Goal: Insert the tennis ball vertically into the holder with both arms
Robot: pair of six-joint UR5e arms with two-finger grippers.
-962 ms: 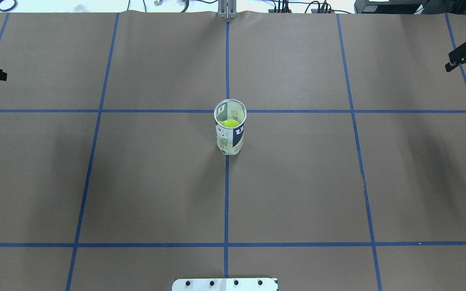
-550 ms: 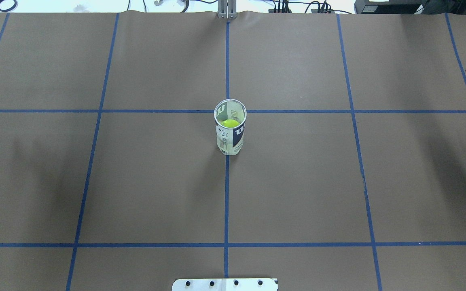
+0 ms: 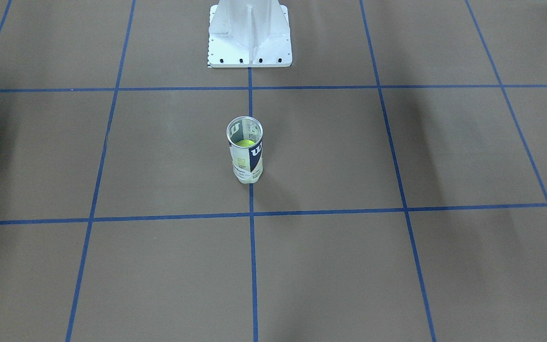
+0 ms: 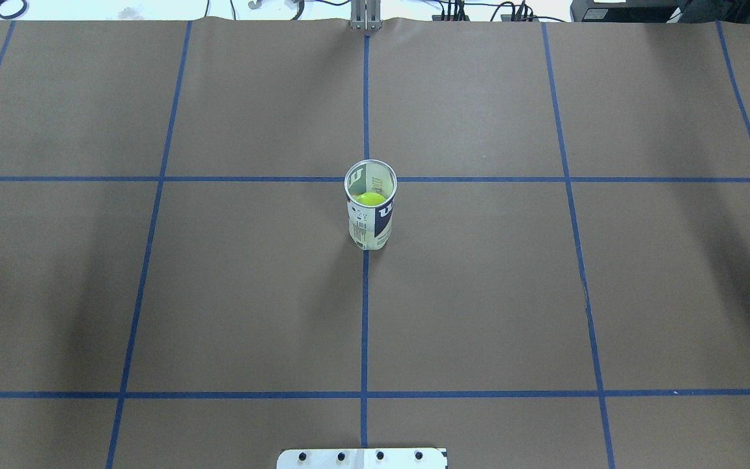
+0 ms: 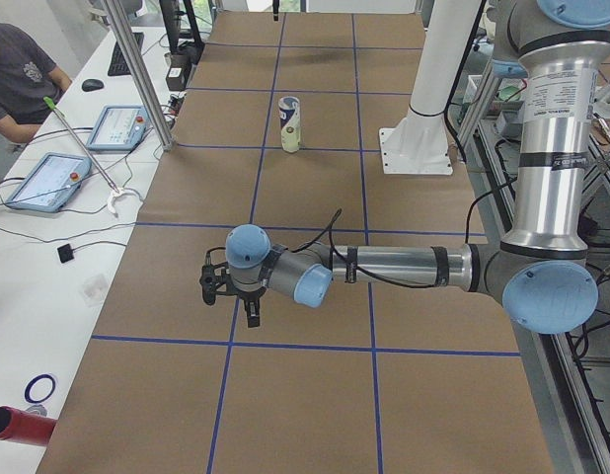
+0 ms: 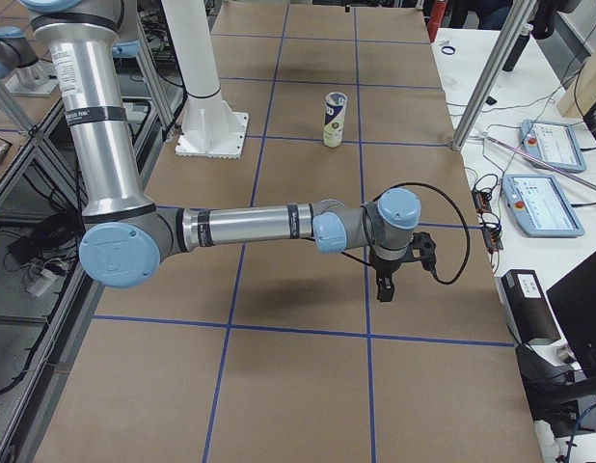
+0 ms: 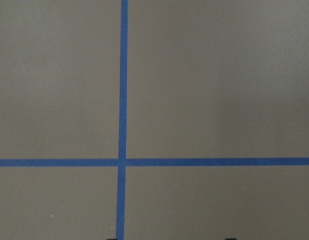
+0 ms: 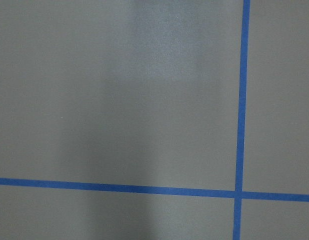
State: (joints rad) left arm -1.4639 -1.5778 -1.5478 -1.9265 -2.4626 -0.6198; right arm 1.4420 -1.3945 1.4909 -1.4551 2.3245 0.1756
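Standing upright, the holder (image 4: pixel 368 225) — a tennis ball (image 4: pixel 370 198) resting inside.

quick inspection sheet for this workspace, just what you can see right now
surface: brown paper-covered table marked with a blue tape grid; no spills seen
job's things: clear plastic tennis-ball can holder stands upright at the table's centre; yellow-green tennis ball sits inside it
clutter: nothing seen on the paper
grippers: black left gripper and black right gripper hang over bare paper at opposite table ends, far from the holder; both open
cables: thin black cable loops out from the right wrist
surroundings: white metal pedestal base on the robot's side; seated person and control tablets at the white side bench
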